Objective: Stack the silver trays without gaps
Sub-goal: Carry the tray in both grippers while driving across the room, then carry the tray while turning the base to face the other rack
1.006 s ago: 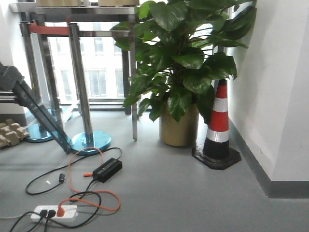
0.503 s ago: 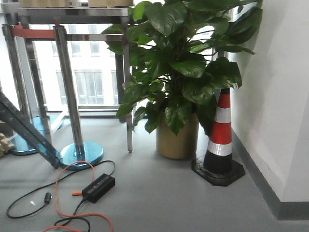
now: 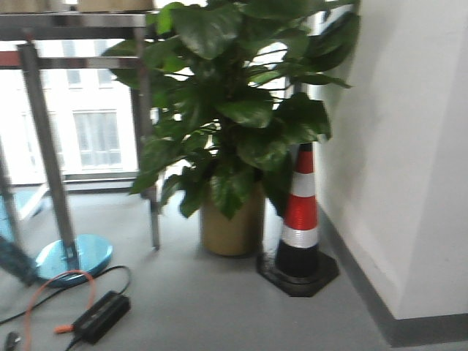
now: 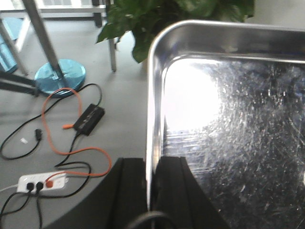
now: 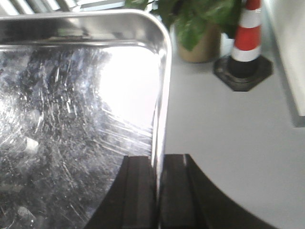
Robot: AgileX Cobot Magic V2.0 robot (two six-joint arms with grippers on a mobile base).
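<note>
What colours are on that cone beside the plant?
The cone is red-and-white banded on a black base; front-facing view shows it best.

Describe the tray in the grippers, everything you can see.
Shallow, shiny steel tray, bottom scratched with a bright glare, corners rounded, rim out-turned. What shows of it is empty. It hangs above the grey floor, the left gripper shut on its left rim, the right gripper on its right rim.

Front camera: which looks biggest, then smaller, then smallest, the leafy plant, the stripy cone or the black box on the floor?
1. leafy plant, biggest by far.
2. stripy cone.
3. black box, smallest, even though nearer the camera.
</note>
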